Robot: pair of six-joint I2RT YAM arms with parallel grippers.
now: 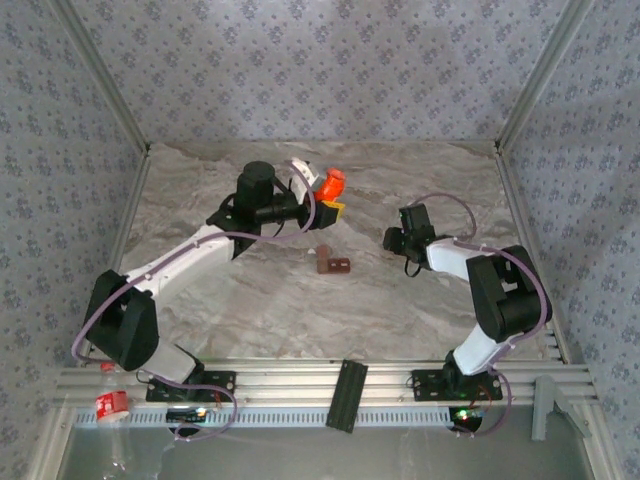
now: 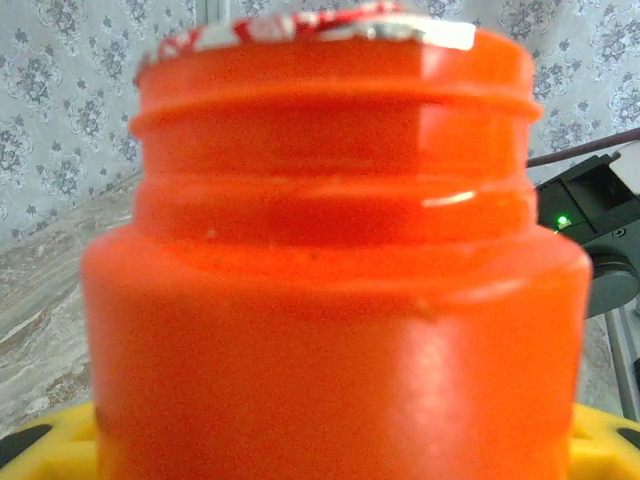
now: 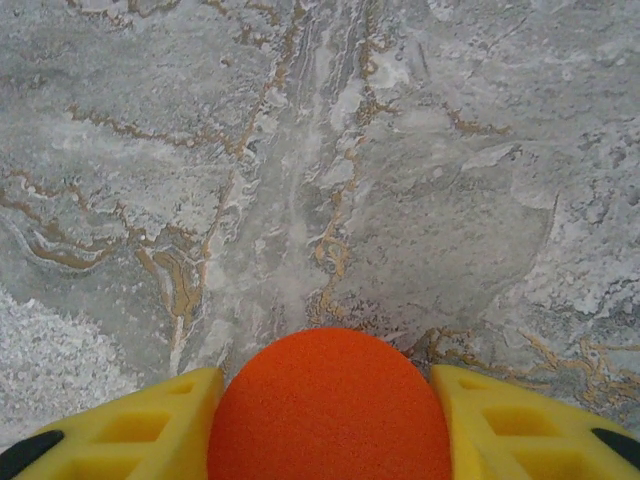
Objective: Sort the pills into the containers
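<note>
Left gripper (image 1: 331, 207): jaws part-open and clamped on the uncapped orange bottle (image 2: 330, 300), which is held clear of the table (image 3: 300, 150). Right gripper (image 3: 325, 380): yellow fingers (image 3: 150, 425) closed about the orange cap (image 3: 330, 420), over bare surface. The containers (image 1: 333, 264) lie flat, the right one's long axis roughly left to right, the left one's front to back. The bottle hangs just beyond the pair's far side, while the right gripper stands off its right end. The left arm is judged nearer for pouring. Pills: none discernible, presumably inside the bottle.
</note>
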